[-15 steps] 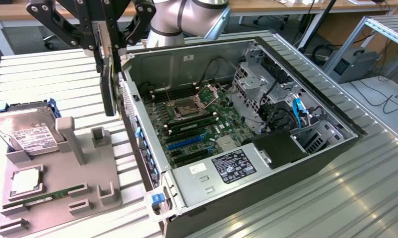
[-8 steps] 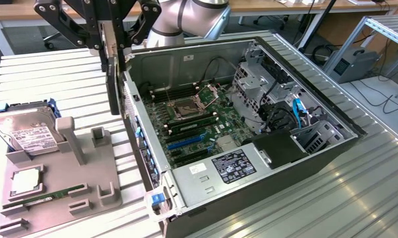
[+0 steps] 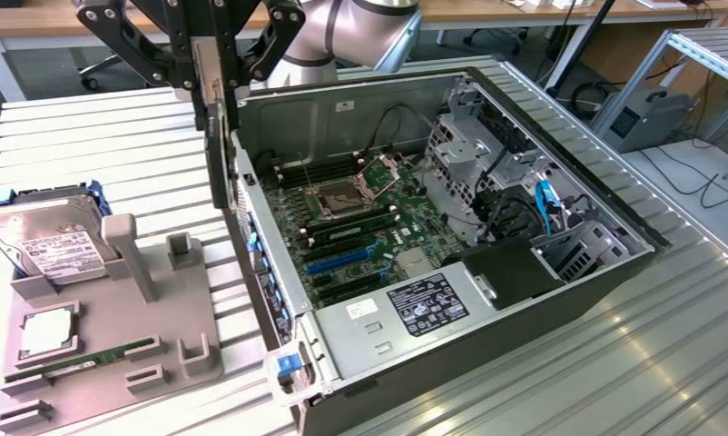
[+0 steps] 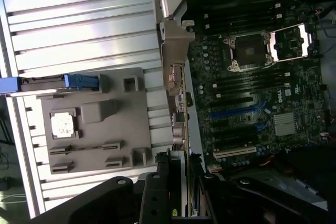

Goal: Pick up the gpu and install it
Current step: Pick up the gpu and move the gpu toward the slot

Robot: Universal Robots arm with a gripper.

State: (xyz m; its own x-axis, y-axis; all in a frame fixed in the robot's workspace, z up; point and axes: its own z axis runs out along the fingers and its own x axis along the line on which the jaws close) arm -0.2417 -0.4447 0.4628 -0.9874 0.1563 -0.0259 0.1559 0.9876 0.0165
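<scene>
Pincer up close is clamped on the gpu. We see the card hanging edge-on right below it, over the open case's wall on the exterior view's left.

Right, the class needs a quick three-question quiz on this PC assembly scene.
1. True or false: the gripper holds the gpu clear of the motherboard, not yet seated.
2. What sits in the blue bracket at the exterior view's left? A fan; B hard drive; C power supply.
3. Fill in: the green RAM stick lies on the gray ____.
Key: 1 true; 2 B; 3 tray.
</scene>
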